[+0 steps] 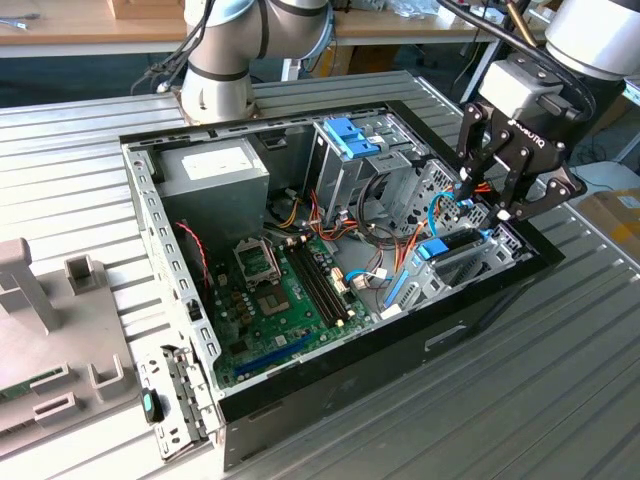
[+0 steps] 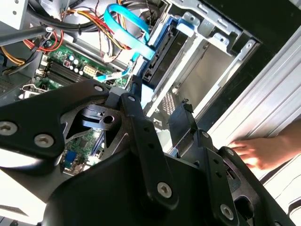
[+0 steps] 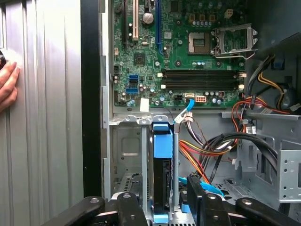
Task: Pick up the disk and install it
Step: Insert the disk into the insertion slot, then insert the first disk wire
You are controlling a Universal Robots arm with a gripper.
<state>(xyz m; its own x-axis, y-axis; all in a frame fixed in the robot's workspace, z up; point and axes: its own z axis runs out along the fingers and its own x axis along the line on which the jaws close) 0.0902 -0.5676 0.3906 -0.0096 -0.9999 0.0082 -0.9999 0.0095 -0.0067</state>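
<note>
1 gripper [image 1: 487, 200] is seen hanging over the open PC case [image 1: 300, 385], up at the exterior view's right. Its fingers are spread apart with nothing pinched between them, so yeah, nothing is being carried. The disk [image 1: 440, 250] is found below it, slotted into the low metal drive bay [image 1: 470, 265] in the corner of the case nearest the gripper, with a bright blue rail showing on top. Judged from the exterior view, the fingertips are kept just above the disk rather than touching it.

In the first wrist view the disk [image 3: 161, 179] is shown edge-on, stood upright between 2 grey bay walls, with its blue rail end pointed toward the green motherboard [image 3: 188, 61]. The 2 black fingers [image 3: 129, 207] are placed 1 on either side of it. In the second wrist view the same disk [image 2: 162, 56] is seen past the fingers [image 2: 141, 127], tucked in the bay beside a curling blue ribbon cable [image 2: 124, 21].

Fwiw, a person's hand [image 3: 7, 82] is rested on the ribbed metal table [image 1: 560, 380] outside the case wall. The power supply [image 1: 215, 170] is sat at the exterior view's left end of the case, and the upright drive cage [image 1: 345, 160] is stood between it and the gripper.
</note>
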